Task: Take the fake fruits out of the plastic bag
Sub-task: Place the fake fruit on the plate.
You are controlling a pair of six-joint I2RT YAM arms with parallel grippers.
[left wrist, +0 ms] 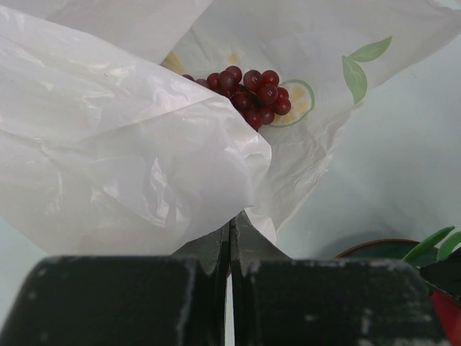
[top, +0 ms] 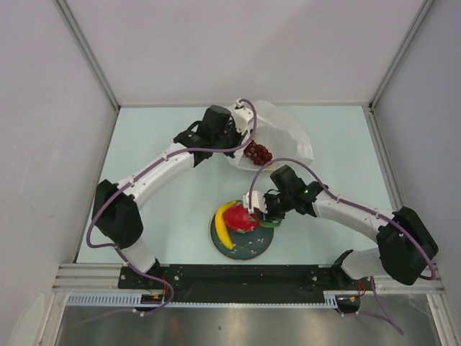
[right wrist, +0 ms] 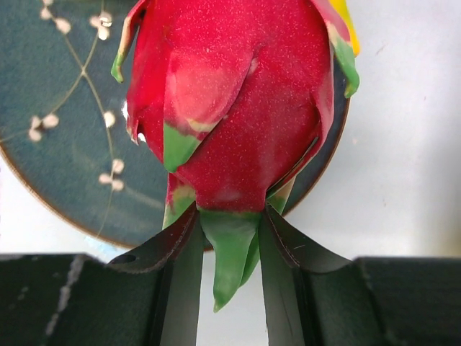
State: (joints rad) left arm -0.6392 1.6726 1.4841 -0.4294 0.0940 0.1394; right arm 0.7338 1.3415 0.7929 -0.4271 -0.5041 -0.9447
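Note:
The plastic bag (top: 284, 133) lies crumpled at the back of the table, thin, white and wrinkled. A dark red grape bunch (top: 258, 153) lies in its open mouth, also in the left wrist view (left wrist: 252, 94). My left gripper (left wrist: 230, 223) is shut on a fold of the bag (left wrist: 130, 166) just left of the grapes. My right gripper (right wrist: 229, 216) is shut on the green-tipped base of the red dragon fruit (right wrist: 238, 108), which hangs over the plate (right wrist: 65, 144). A yellow banana (top: 224, 229) lies on the plate beside the dragon fruit (top: 243, 218).
The round dark blue-grey plate (top: 248, 249) sits near the front edge between the two arm bases. White walls enclose the table on three sides. The left arm reaches across the left half toward the bag.

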